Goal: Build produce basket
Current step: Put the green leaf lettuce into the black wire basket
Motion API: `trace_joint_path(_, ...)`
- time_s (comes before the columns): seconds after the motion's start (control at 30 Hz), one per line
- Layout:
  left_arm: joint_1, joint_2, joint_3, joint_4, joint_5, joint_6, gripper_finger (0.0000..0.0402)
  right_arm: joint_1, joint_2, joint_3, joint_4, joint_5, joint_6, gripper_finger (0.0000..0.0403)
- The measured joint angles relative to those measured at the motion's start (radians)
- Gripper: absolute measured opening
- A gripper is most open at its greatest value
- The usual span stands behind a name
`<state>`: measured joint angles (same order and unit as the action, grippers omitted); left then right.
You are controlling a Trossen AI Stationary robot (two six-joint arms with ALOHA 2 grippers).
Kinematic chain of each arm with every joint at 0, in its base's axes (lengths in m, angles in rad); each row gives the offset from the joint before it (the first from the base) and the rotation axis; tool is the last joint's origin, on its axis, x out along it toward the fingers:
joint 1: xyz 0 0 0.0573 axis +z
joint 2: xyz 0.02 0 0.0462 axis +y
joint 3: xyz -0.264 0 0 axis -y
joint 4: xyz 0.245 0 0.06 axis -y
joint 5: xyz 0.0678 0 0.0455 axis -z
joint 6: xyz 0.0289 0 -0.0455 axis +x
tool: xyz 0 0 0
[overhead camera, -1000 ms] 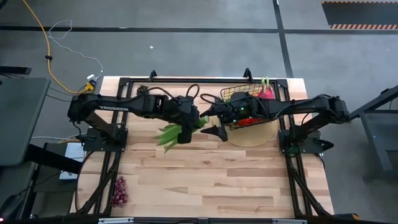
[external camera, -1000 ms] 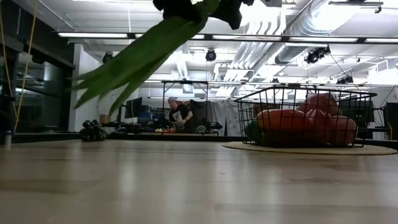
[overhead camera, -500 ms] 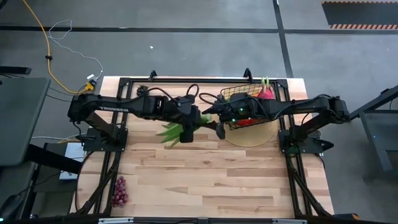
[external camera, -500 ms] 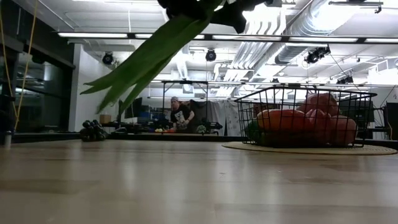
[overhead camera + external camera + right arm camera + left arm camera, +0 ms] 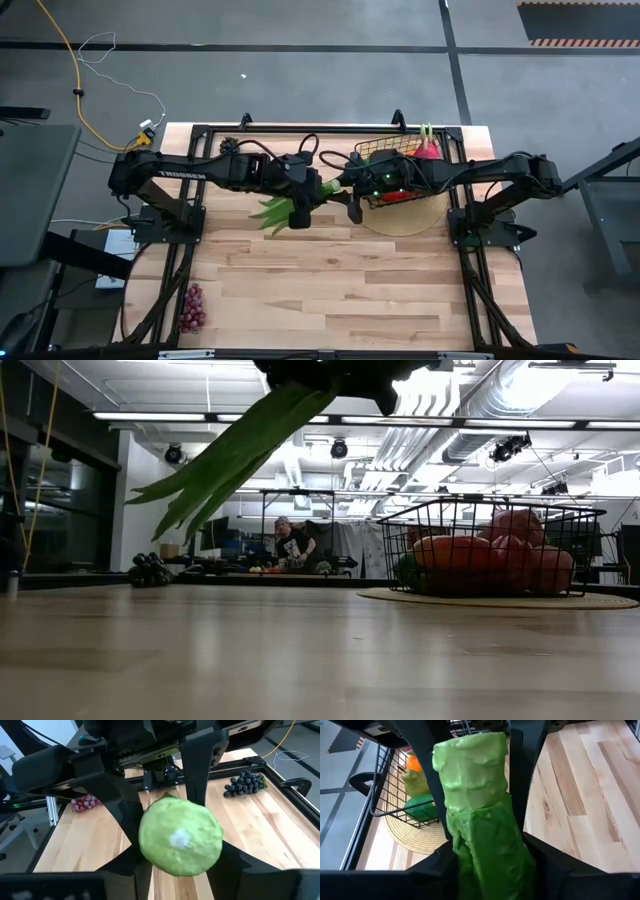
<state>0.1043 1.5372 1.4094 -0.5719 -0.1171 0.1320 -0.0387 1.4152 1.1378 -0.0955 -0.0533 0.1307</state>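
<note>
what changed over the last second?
The left gripper, jaws shut on the leafy green vegetable, held it in place while the right gripper closed on its stem end. Its leaves rode slightly lower in the low view. Basket, mat and both grape bunches stayed put.

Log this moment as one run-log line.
left gripper: shut on leafy green vegetable, raised | right gripper: at its stem end | basket: on round mat, partly filled
</note>
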Motion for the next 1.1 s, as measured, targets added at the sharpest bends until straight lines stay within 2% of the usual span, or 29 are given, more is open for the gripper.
trace_joint_path(0.17, 0.000, 0.000, 0.001, -0.005, 0.000, -0.044, 0.0177, 0.000, -0.001, 0.000, 0.003, -0.004, 0.000, 0.0135)
trace_joint_path(0.3, 0.004, -0.001, 0.003, -0.021, -0.001, -0.069, 0.0205, 0.000, -0.011, 0.000, -0.011, -0.006, 0.000, 0.0133)
trace_joint_path(0.47, 0.032, -0.038, 0.004, -0.099, -0.001, -0.086, 0.0246, -0.003, -0.072, 0.000, -0.115, 0.003, -0.018, 0.0133)
trace_joint_path(0.6, 0.064, -0.100, 0.000, -0.138, -0.008, -0.092, 0.0266, -0.003, -0.143, 0.001, -0.216, 0.060, -0.041, 0.0132)
trace_joint_path(0.77, 0.115, -0.225, 0.000, -0.183, -0.011, -0.096, 0.0269, -0.024, -0.272, 0.001, -0.388, 0.083, -0.044, 0.0132)
trace_joint_path(0.93, 0.168, -0.385, 0.000, -0.180, -0.022, -0.165, 0.0270, -0.064, -0.439, 0.001, -0.572, 0.213, -0.025, 0.0132)
trace_joint_path(1.1, 0.185, -0.524, 0.000, -0.139, -0.072, -0.231, 0.0270, -0.122, -0.641, -0.047, -0.565, 0.290, -0.007, 0.0133)
